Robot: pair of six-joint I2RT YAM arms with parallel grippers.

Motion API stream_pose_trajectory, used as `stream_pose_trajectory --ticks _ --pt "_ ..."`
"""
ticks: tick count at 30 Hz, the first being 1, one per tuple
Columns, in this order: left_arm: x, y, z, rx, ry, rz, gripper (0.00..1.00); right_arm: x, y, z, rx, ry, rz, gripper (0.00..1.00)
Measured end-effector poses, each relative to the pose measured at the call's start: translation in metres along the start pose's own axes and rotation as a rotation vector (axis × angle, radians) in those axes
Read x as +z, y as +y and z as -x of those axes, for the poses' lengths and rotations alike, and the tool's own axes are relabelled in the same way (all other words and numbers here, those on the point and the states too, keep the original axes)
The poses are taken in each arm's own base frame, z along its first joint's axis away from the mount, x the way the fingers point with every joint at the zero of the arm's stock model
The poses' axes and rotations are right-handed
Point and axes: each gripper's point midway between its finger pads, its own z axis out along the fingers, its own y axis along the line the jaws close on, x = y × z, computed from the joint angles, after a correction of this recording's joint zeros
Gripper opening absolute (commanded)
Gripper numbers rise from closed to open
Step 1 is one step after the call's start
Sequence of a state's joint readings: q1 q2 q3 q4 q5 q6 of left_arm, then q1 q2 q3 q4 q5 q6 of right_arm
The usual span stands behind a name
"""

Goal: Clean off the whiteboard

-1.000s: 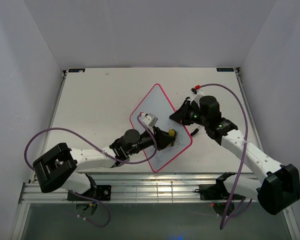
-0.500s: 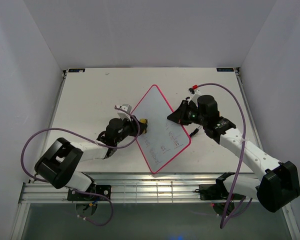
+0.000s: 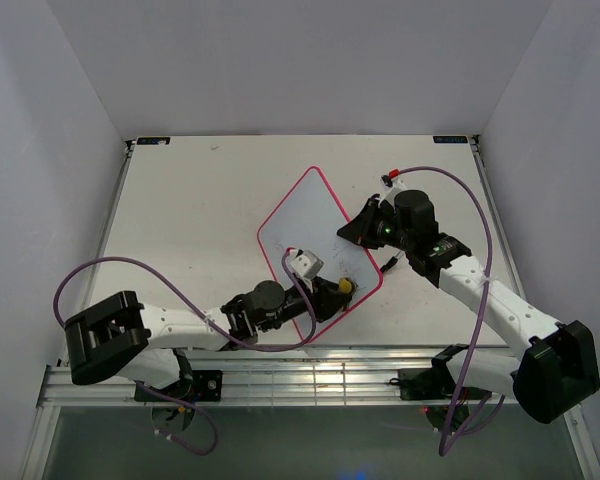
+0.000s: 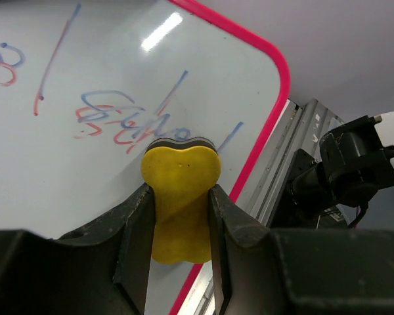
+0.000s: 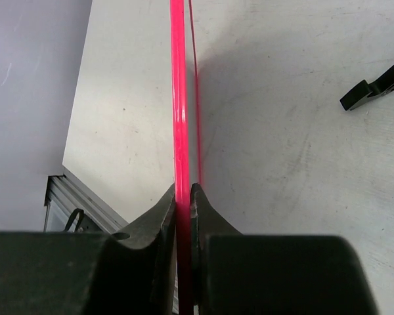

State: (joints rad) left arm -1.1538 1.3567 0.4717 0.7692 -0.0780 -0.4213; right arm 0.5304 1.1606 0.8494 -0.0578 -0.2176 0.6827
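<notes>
- Whiteboard (image 3: 310, 222) sits diamond-wise at frame centre, with coloured scribbles near its lower corner.
- Left gripper (image 3: 337, 289) clamps a yellow eraser (image 4: 181, 177) against the writing.
- Right gripper (image 5: 184, 197) is closed on the board's pink right edge.

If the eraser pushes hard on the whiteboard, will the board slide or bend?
It would probably slide: the whiteboard looks thin and light, which may be why the right gripper is shut on its pink edge. It seems stiff; the frame runs straight in the right wrist view. Its glossy face likely lets the eraser glide.
</notes>
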Motion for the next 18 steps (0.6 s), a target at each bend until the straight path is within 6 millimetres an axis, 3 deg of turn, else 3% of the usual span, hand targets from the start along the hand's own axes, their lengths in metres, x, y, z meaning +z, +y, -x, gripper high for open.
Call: stream_pose_trajectory --ticks 3,6,8,10,13,18 --pt "0.002 -0.004 -0.001 0.008 -0.013 0.014 0.02 0.0 -0.001 0.0 0.005 0.002 -0.002 0.08" --pt "0.003 0.004 0.002 -0.002 -0.024 0.049 0.02 0.0 -0.002 0.001 0.009 -0.003 -0.006 0.08" --pt "0.004 0.02 0.007 -0.02 -0.031 0.084 0.02 0.001 -0.002 0.003 0.01 -0.01 -0.009 0.08" --pt "0.001 0.049 0.011 -0.043 -0.043 0.154 0.02 0.001 -0.002 0.004 0.013 -0.017 -0.01 0.08" --pt "-0.011 0.09 -0.001 -0.068 -0.026 0.266 0.01 0.001 -0.003 0.004 0.014 -0.02 -0.015 0.08" --pt "-0.015 0.095 -0.011 -0.108 -0.052 0.298 0.01 0.001 -0.005 0.005 0.022 -0.026 -0.027 0.08"
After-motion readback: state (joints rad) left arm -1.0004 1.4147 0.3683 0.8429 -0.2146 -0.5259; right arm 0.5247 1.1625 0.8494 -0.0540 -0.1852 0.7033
